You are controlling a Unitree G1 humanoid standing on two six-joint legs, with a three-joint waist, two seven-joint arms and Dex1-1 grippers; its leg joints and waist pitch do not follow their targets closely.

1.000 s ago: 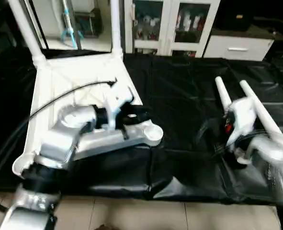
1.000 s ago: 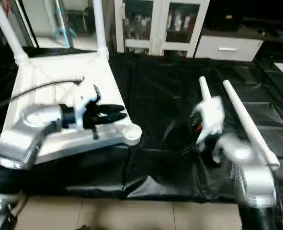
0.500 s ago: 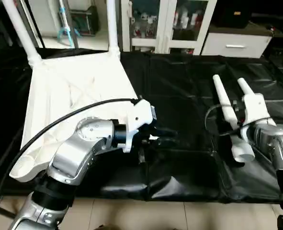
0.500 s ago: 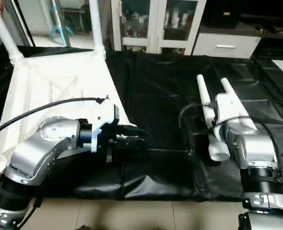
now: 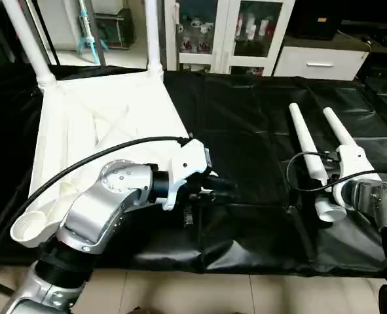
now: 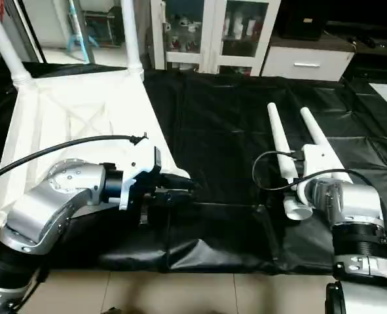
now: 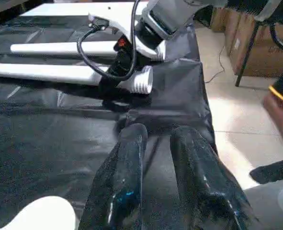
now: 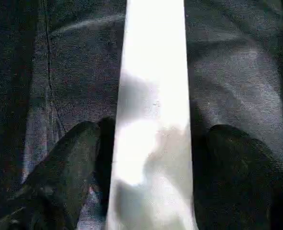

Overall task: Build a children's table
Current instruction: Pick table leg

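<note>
On the black worktop [image 5: 245, 124], right gripper [image 8: 146, 158] fingers spread astride a light, stiff, slippery leg [image 5: 306, 152]; grasp near its wide end; left gripper [image 7: 158, 143] fingers nearly together, empty

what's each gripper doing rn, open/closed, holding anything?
Left gripper: narrowly open, empty, above the black cloth.
Right gripper: open, straddling a white table leg, fingers not clamped on it.
</note>
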